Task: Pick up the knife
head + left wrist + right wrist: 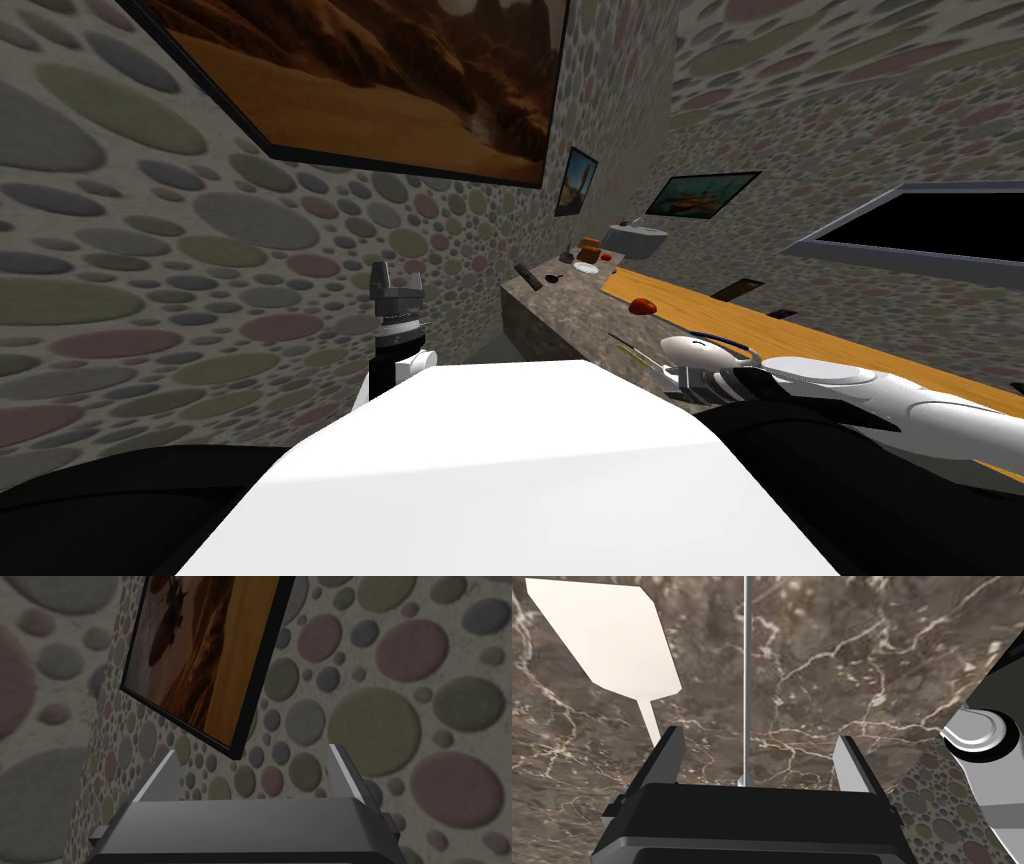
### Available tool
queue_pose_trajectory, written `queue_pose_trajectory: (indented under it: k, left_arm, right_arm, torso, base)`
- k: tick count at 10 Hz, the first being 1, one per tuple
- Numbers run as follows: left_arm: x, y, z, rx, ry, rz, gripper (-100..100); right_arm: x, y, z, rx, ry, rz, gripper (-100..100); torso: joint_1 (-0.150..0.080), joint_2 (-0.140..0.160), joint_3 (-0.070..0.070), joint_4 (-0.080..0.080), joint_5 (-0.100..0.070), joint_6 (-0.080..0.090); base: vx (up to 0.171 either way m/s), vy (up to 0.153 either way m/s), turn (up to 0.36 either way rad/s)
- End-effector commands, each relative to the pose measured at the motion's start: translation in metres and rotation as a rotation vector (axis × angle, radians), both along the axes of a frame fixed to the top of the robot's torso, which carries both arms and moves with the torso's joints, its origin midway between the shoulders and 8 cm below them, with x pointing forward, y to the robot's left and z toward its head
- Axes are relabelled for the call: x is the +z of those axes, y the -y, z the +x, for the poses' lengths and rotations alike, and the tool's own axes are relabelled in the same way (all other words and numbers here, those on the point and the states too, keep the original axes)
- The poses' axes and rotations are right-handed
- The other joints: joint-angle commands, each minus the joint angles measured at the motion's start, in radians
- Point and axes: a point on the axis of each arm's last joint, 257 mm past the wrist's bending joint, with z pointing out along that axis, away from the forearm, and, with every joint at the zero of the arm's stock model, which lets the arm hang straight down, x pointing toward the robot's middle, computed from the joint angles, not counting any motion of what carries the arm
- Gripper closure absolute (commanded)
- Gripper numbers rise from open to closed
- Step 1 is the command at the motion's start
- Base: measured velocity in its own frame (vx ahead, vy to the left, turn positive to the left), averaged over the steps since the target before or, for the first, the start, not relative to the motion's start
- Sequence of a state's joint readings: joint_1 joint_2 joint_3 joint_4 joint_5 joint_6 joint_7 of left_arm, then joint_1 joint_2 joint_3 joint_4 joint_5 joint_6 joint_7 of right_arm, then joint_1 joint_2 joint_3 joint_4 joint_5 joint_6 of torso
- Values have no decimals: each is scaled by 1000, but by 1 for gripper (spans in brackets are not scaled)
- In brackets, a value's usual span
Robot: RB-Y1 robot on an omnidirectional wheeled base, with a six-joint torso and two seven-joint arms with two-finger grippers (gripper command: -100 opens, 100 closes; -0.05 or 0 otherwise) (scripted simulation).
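Observation:
The knife [745,676] lies on a dark marble counter [862,651], seen edge-on as a thin grey line. It runs straight out from my right gripper [759,746], between the two fingers [673,748] and touching neither. That gripper is open and hovers just over the counter's near end. In the head view the knife [632,348] is a thin sliver in front of the right gripper [676,378]. My left gripper [395,290] is raised beside the wall, away from the counter. Its fingers stand open [252,771] with nothing between them.
A flat white thing with a thin stem [612,641] lies next to the knife, by one finger. Farther along the counter [560,310] are an orange board [800,335], a red thing [643,306], a dark bar [528,276], plates and a white basin [635,240].

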State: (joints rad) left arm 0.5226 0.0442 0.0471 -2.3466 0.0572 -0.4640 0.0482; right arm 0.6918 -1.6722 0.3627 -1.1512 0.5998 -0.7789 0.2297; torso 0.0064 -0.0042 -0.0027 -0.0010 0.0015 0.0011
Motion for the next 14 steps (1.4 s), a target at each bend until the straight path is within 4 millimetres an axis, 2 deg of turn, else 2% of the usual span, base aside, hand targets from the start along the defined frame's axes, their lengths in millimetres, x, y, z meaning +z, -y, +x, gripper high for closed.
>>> queue_pose_trajectory:
  k: [1, 2, 3, 4, 5, 7, 8, 9, 13, 14]
  left_arm:
    - [0, 0, 0, 0, 0, 0, 0]
    - [0, 0, 0, 0, 0, 0, 0]
    - [0, 0, 0, 0, 0, 0, 0]
    - [0, 0, 0, 0, 0, 0, 0]
    - [0, 0, 0, 0, 0, 0, 0]
    - [0, 0, 0, 0, 0, 0, 0]
    - [0, 0, 0, 0, 0, 0, 0]
    - [0, 0, 0, 0, 0, 0, 0]
    - [0, 0, 0, 0, 0, 0, 0]
    - [0, 0, 0, 0, 0, 0, 0]
  right_arm:
    - [5, 10, -14, -1, -50, -19, -100]
    - [6, 14, -22, -1, -72, -26, -100]
    - [4, 10, -18, 2, -55, -21, -100]
    - [4, 11, -19, 0, -59, -21, 0]
    - [-7, 9, -29, -11, -59, -20, -100]
    - [-18, 7, -39, -23, -60, -18, -100]
    - [-15, 7, -37, -19, -60, -18, -100]
    - [-16, 7, -37, -20, -60, -19, 100]
    - [-16, 5, -39, -17, -65, -11, 100]
    - [-16, 5, -39, -17, -65, -11, 0]
  torso:
    - [0, 0, 0, 0, 0, 0]
    - [0, 1, 1, 0, 0, 0]
    - [-1, 1, 1, 0, 0, 0]
    - [-2, 4, 2, 1, -1, 0]
    - [-4, 6, 3, 1, -1, 1]
    - [-5, 7, 4, 2, -2, 1]
    - [-5, 8, 5, 2, -2, 1]
    - [-5, 7, 4, 2, -1, 1]
    - [-5, 9, 6, 4, -3, 2]
    - [-5, 9, 6, 4, -3, 2]
  base:
    - [77, 55, 78]
    - [71, 54, 25]
    - [26, 23, -5]
    - [6, 5, 1]
    - [8, -6, 96]
    - [-7, -10, 44]
    - [0, 0, 0]
    - [0, 0, 0]
    - [-2, -1, 3]
    - [0, 0, 0]
